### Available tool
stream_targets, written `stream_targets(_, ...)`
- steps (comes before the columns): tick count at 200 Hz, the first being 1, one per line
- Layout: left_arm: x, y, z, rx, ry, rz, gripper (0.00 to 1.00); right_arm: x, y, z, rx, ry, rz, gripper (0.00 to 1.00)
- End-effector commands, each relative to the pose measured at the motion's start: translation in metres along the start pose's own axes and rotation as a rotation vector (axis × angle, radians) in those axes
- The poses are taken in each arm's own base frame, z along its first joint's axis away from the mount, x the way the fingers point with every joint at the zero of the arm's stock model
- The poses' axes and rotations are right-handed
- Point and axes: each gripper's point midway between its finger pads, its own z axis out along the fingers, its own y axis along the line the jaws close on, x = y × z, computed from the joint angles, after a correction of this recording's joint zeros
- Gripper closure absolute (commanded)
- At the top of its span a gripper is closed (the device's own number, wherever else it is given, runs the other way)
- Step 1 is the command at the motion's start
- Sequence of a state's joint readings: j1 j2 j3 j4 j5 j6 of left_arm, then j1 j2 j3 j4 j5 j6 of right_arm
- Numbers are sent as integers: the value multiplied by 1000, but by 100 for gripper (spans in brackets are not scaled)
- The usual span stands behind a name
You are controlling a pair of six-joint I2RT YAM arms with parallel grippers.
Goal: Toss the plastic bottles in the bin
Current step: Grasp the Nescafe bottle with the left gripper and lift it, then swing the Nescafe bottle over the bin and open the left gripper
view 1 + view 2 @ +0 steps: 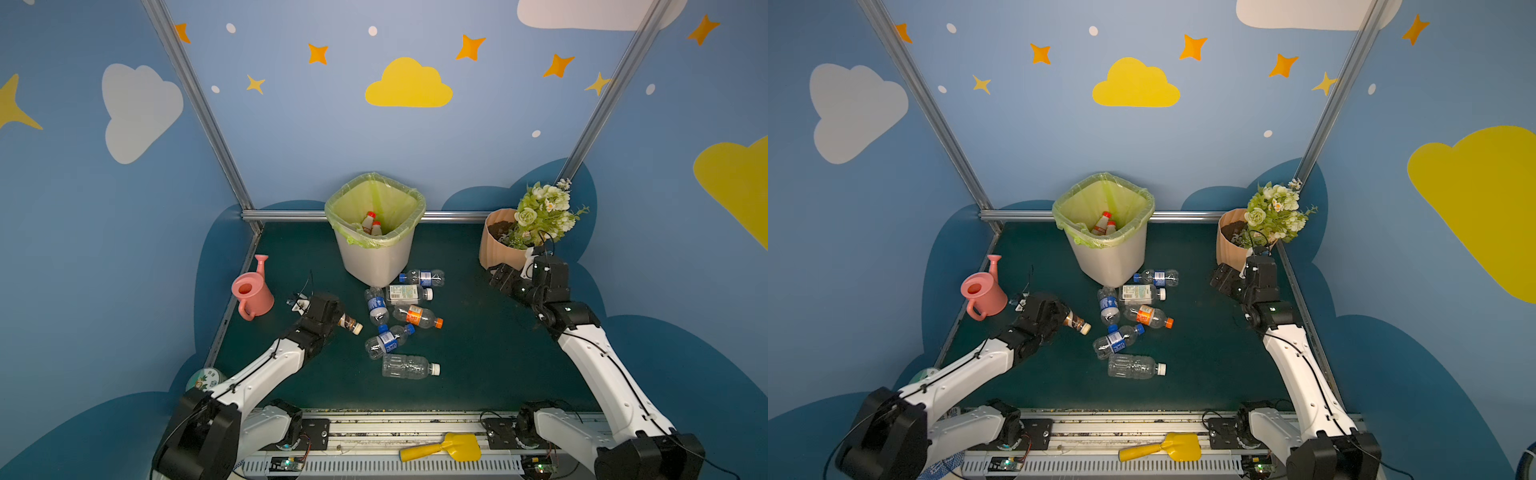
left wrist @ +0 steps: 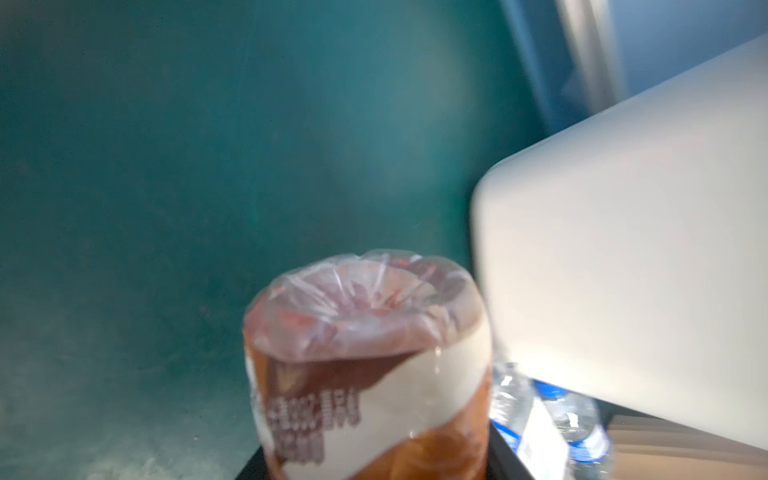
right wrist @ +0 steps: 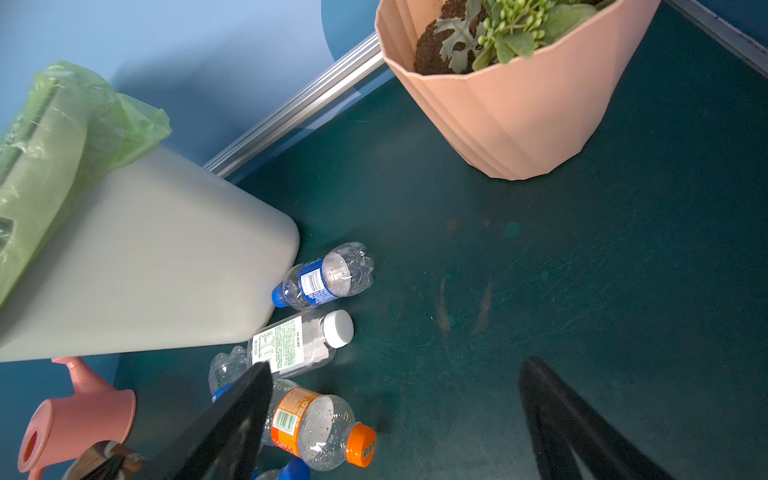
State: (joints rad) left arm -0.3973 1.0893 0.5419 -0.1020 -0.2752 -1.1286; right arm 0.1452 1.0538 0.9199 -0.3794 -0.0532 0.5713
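Six loose bottles [image 1: 377, 307]: lying on their sides on the green counter [image 1: 478, 353], clustered just in front of the bin [image 1: 376, 257].
Bin contents: two red-capped bottles [image 1: 372, 222] are sitting inside the yellow-green liner.
Left pincer [image 1: 341, 318]: gripping a brown bottle [image 1: 352, 324] by its body, white cap pointing toward the cluster.
Right pincer [image 1: 498, 277]: hanging open and empty, just beside the flowerpot [image 1: 498, 245], well apart from the bottles.
Watering can [image 1: 251, 295]: standing at the counter's left edge, near the left pincer.
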Motion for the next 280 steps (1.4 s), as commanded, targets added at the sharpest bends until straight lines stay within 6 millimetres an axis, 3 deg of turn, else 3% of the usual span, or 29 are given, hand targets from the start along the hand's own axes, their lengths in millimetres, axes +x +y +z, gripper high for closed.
stream_targets(1, -29, 0, -23, 11, -126, 82, 47, 2, -1, -2, -13, -2, 30, 9)
stream_targets(22, -70, -38, -69, 141, -278, 197, 47, -1, 1, -4, -18, -16, 29, 9)
stream_targets(52, -135, -114, -161, 354, -559, 372, 50, -3, 3, -7, -32, -31, 41, 9)
stream_targets(75, -163, -170, -215, 483, -687, 473, 53, -1, 6, -6, -54, -30, 62, 10)
stream_targets(89, -170, -203, -234, 565, -727, 514, 54, 0, 7, -7, -64, -25, 69, 10)
stream_targets(106, -172, -240, -241, 649, -755, 554, 54, 1, 9, -10, -73, -22, 67, 9)
stream_targets(127, -162, -287, -236, 741, -738, 615, 54, 1, 9, -16, -72, -32, 62, 10)
stream_targets(140, -149, -315, -221, 761, -695, 684, 54, 0, 7, -20, -69, -44, 63, 9)
stream_targets(158, -119, -346, -174, 749, -543, 795, 51, 1, 7, -24, -74, -52, 68, 9)
stream_targets(170, -97, -357, -138, 713, -413, 852, 44, 2, 6, -24, -74, -52, 75, 10)
stream_targets(181, -78, -355, -104, 643, -294, 908, 35, 3, 7, -26, -79, -50, 75, 10)
stream_targets(190, -73, -353, -89, 581, -229, 932, 28, 3, 7, -27, -79, -49, 73, 10)
stream_targets(199, -78, -355, -94, 550, -215, 940, 22, 2, 7, -30, -74, -54, 64, 10)
stream_targets(213, -94, -362, -118, 565, -275, 925, 8, -1, 5, -35, -56, -70, 47, 9)
stream_targets(223, -108, -365, -149, 619, -349, 906, 0, -5, 4, -39, -48, -87, 39, 10)
stream_targets(252, -144, -356, -238, 758, -554, 807, 0, -4, 4, -38, -55, -91, 46, 10)
stream_targets(268, -149, -339, -260, 781, -600, 776, 0, -1, 6, -32, -70, -70, 55, 10)
stream_targets(280, -148, -322, -259, 753, -604, 771, 0, 3, 8, -26, -81, -44, 56, 10)
